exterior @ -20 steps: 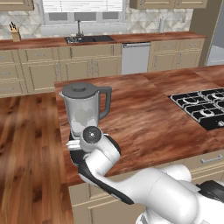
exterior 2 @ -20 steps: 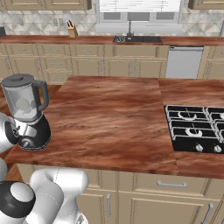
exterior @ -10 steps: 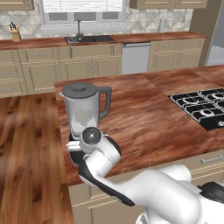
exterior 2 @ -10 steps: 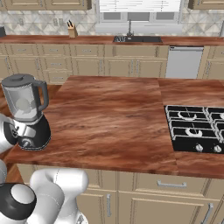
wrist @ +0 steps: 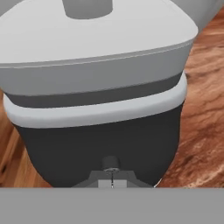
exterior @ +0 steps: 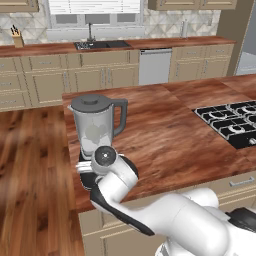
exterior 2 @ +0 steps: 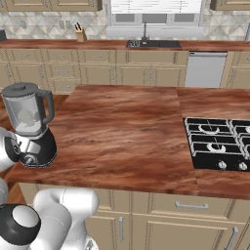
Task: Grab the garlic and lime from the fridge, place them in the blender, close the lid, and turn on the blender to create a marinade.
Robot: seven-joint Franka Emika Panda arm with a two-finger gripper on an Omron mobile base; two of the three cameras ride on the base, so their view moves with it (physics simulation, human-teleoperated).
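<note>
The blender (exterior: 96, 135) stands near the front left corner of the wooden island bench (exterior: 160, 130), its clear jug upright on the squat black base (exterior 2: 40, 151) with the dark handle (exterior: 121, 114) turned toward the cooktop side. The lid (exterior: 89, 102) sits on top of the jug, closing it. A pale rounded shape shows faintly inside the jug. The round silver dial (exterior 2: 29, 159) faces the front edge of the bench. The gripper (wrist: 111, 175) is pressed right up to the lower front of the black base, its fingertips closed together at the small knob. Farther right on the bench lies a black gas cooktop (exterior 2: 219, 144). Across the floor, the back counter carries a sink (exterior: 102, 44), a knife block (exterior 2: 80, 34), and a steel dishwasher (exterior: 155, 66).
</note>
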